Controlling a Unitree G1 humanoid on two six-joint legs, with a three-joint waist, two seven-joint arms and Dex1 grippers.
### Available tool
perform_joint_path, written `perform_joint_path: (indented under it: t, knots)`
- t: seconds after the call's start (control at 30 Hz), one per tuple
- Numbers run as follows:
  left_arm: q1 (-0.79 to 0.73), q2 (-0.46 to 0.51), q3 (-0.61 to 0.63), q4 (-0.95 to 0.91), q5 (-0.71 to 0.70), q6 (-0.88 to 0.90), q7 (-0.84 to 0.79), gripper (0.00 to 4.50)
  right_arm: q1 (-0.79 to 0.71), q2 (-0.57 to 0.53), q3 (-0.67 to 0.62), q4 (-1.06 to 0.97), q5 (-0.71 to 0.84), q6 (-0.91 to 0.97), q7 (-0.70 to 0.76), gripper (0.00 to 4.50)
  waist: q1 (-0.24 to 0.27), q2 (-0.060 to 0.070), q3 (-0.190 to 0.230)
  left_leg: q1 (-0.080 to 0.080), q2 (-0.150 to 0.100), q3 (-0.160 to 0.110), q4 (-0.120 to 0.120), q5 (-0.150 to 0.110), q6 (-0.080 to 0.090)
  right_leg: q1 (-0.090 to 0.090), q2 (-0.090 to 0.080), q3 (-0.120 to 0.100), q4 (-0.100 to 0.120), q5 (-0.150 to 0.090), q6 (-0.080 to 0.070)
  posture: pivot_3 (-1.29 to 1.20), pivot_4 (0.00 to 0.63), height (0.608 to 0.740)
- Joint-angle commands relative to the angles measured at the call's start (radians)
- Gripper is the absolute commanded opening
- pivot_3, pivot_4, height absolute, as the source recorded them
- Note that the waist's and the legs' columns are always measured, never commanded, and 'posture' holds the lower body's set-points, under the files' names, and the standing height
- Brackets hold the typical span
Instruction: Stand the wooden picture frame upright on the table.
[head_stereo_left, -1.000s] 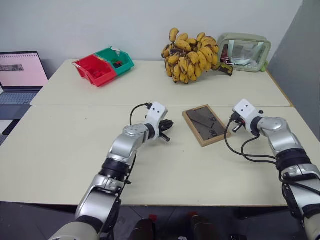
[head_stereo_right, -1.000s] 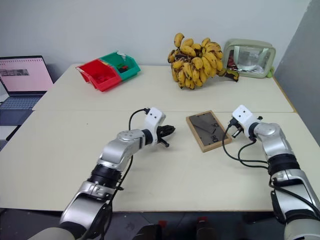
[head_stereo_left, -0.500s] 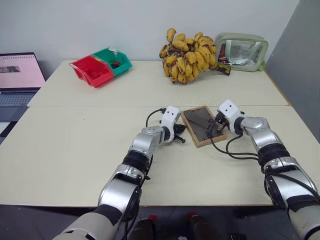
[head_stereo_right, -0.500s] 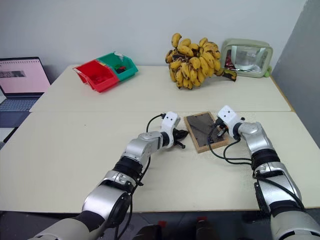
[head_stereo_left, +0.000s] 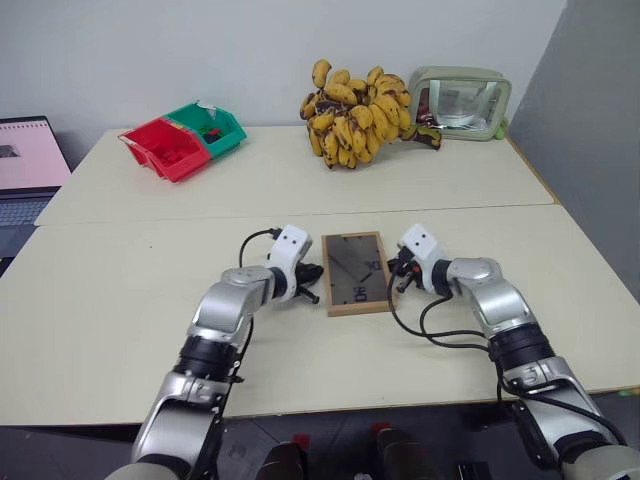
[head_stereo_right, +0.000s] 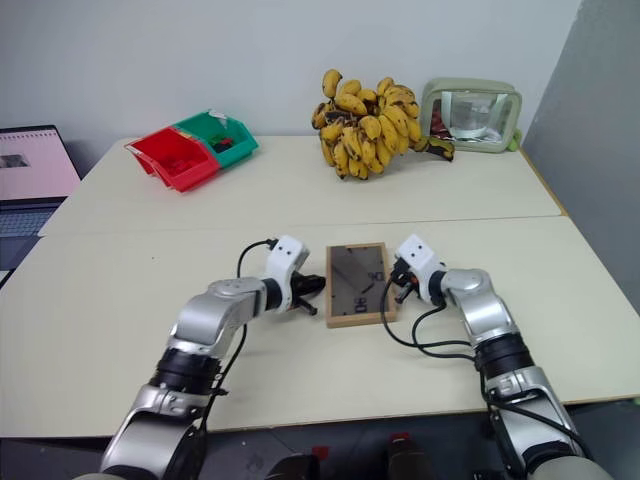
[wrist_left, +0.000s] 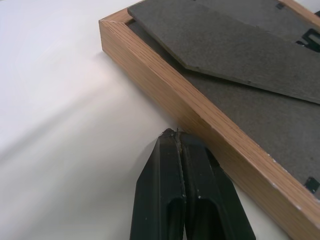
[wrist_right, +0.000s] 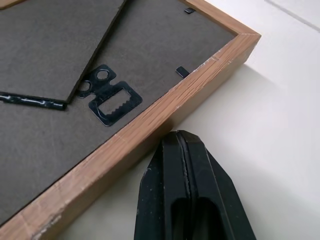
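While wooden picture frame (head_stereo_left: 356, 273) lies back-up (flat) on table (head_stereo_left: 120, 300), left gripper (wrist_left: 176, 135) & right gripper (wrist_right: 181, 137), both pinched together, flank its long edges.

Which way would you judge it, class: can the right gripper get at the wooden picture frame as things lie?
Probably yes. The right gripper, fingers shut, sits right at the long edge of the wooden picture frame, which lies flat, back panel up, on the table. Nothing stands between them.

The cream table (head_stereo_left: 120, 300) is carrying the wooden picture frame (head_stereo_left: 356, 272), lying face down near its centre. Red and green bins (head_stereo_left: 180, 140) are sitting at ten o'clock, bananas (head_stereo_left: 350, 115) at twelve, a pale green pouch (head_stereo_left: 460, 102) at one.
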Motion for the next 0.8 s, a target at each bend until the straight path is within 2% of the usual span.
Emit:
perform_joint_path:
  t: [0.03,0.2,0.33,0.57,0.8]
  knots:
    - [0.076,0.080,-0.003,-0.140,-0.057,0.091,-0.066,0.05,-0.011,0.076,0.080,-0.112,0.038,0.022,0.036,0.00,0.000,0.000,0.000,0.000,0.000,0.000,0.000,0.000,0.000,0.000,0.001,0.000,0.000,0.000,0.000,0.00,0.150,0.740]
    - [0.153,0.165,0.076,-0.229,-0.110,0.172,-0.072,0.05,-0.004,0.115,0.149,-0.190,0.040,0.056,0.068,0.00,0.007,0.000,0.000,-0.001,0.000,-0.001,0.000,0.000,0.000,0.000,0.001,-0.001,0.000,0.000,0.000,0.00,0.150,0.740]
    - [0.214,0.218,0.114,-0.245,-0.117,0.164,-0.070,0.05,0.007,0.119,0.198,-0.234,0.040,0.080,0.095,0.00,0.009,0.000,0.000,-0.001,0.000,-0.001,0.000,0.000,0.000,0.000,0.001,-0.001,0.000,0.000,0.000,0.00,0.150,0.740]
    - [0.167,0.215,0.110,-0.191,-0.128,0.145,-0.048,0.05,0.005,0.095,0.214,-0.216,0.040,0.090,0.092,0.00,0.024,0.000,0.000,-0.002,0.000,-0.003,0.000,0.000,0.000,0.000,-0.001,-0.002,-0.001,0.000,0.000,0.00,0.150,0.740]
    - [0.161,0.231,0.094,-0.207,-0.144,0.159,-0.061,0.05,0.000,-0.001,0.191,-0.170,0.006,0.051,0.072,0.00,0.039,0.000,0.000,-0.003,-0.001,-0.003,0.000,0.000,0.000,-0.001,-0.003,-0.003,-0.001,0.000,0.000,0.00,0.150,0.740]
